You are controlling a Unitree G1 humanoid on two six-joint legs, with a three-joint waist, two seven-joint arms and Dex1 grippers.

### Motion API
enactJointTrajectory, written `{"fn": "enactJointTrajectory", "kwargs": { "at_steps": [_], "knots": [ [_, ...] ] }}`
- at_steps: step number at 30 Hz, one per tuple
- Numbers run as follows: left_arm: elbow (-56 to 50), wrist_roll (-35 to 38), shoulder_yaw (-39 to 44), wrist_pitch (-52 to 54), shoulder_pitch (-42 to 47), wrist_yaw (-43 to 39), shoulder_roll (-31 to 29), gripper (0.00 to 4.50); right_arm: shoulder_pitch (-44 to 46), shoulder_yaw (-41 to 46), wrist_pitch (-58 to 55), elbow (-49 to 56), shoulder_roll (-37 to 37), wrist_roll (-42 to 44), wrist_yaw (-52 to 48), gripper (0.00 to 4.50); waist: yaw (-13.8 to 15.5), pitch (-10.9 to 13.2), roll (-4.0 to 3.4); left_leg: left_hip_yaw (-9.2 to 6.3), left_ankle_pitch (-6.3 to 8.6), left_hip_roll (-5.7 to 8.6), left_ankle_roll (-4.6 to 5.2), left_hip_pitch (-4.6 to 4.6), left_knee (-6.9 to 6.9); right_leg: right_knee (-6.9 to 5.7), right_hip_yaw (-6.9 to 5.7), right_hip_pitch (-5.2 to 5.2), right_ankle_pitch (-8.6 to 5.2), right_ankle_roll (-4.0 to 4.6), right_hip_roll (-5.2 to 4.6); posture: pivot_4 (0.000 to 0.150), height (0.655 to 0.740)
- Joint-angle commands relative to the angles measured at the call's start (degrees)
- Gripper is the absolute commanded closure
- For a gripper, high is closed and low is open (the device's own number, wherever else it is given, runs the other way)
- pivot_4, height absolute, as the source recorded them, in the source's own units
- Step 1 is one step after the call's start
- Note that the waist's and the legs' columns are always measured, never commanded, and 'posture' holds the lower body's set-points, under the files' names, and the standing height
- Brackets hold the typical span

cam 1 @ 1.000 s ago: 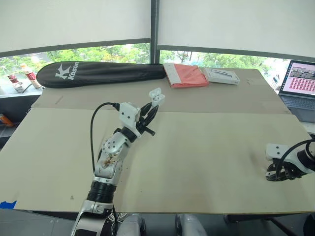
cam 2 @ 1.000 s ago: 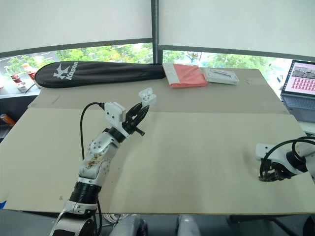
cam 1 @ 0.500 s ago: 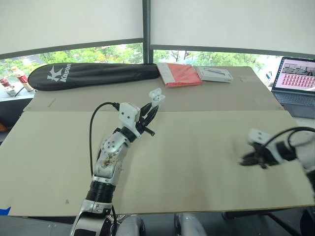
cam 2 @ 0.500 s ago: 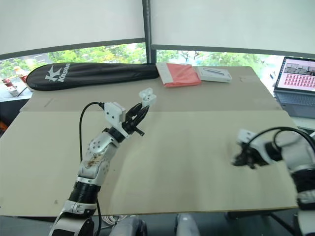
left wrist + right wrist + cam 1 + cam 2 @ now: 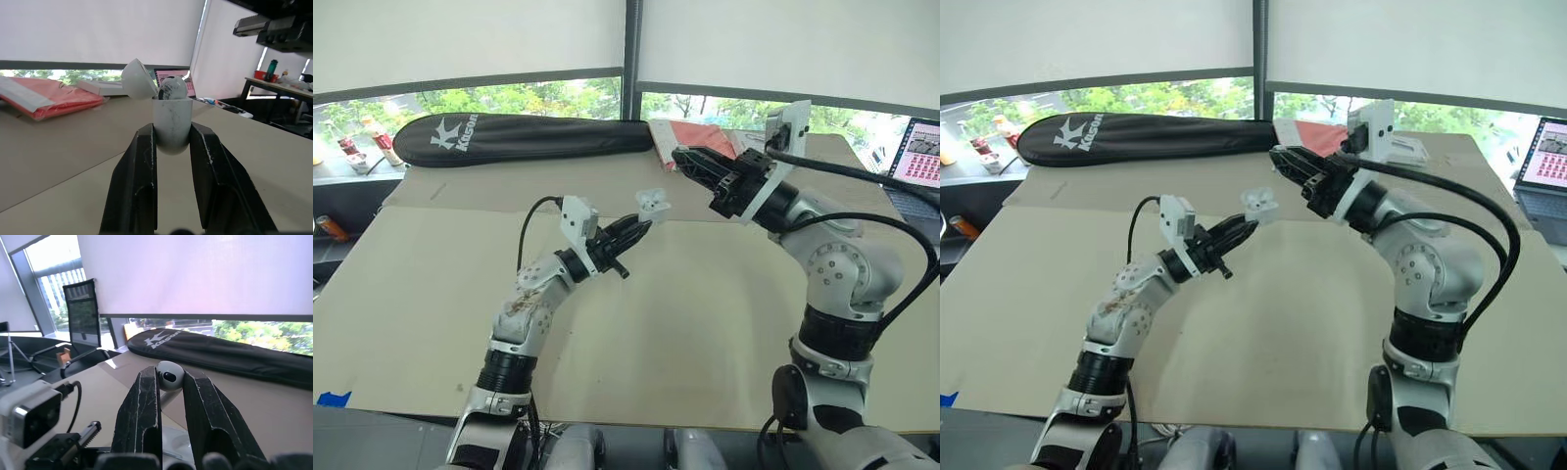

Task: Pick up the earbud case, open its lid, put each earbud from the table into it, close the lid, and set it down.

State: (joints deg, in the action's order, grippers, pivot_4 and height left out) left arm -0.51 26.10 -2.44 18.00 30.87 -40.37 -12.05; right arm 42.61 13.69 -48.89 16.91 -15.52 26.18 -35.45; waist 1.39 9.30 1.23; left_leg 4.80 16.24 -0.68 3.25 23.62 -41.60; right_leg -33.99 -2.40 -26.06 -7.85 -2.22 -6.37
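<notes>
The one white case [image 5: 171, 125], lid [image 5: 138, 78] open, is gripped by the left tool [image 5: 642, 224] above the tabletop [image 5: 705, 323] middle, with one earbud [image 5: 173, 88] inside. The right tool [image 5: 679, 156] pinches the second earbud [image 5: 169, 375] just right of it.

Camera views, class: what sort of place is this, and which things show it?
Probably an office or lab workspace: an open laptop, an office chair and roller blinds over big windows.

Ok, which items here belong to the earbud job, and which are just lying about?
Job: open earbud case in left gripper; earbud seated in it; second earbud in right gripper.
Lying about: black Kason racket bag; red folder; white box; laptop.
</notes>
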Motion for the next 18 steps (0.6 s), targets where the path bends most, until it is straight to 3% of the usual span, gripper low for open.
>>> {"fn": "enactJointTrajectory", "kwargs": {
  "at_steps": [1,18],
  "knots": [
    [-1.69,1.47,-0.12,0.44,2.21,-1.86,0.15,4.04,-2.01,-2.46,6.1,1.5,-2.05,-1.91,0.76,4.2,-0.49,0.0,0.0,-0.01,0.01,0.0,0.03,-0.01,-0.01,-0.02,0.0,0.0,0.01,-0.01,0.01,0.15,0.74],
    [-1.75,1.01,-0.64,-0.27,2.68,-4.73,0.35,4.04,-9.13,-9.71,14.39,2.49,-8.68,-4.92,0.37,4.2,-1.59,0.0,0.01,-0.03,-0.12,-0.11,-0.17,-0.35,0.42,-0.01,0.11,-0.01,-0.01,0.02,0.19,0.15,0.74]
  ]
}}
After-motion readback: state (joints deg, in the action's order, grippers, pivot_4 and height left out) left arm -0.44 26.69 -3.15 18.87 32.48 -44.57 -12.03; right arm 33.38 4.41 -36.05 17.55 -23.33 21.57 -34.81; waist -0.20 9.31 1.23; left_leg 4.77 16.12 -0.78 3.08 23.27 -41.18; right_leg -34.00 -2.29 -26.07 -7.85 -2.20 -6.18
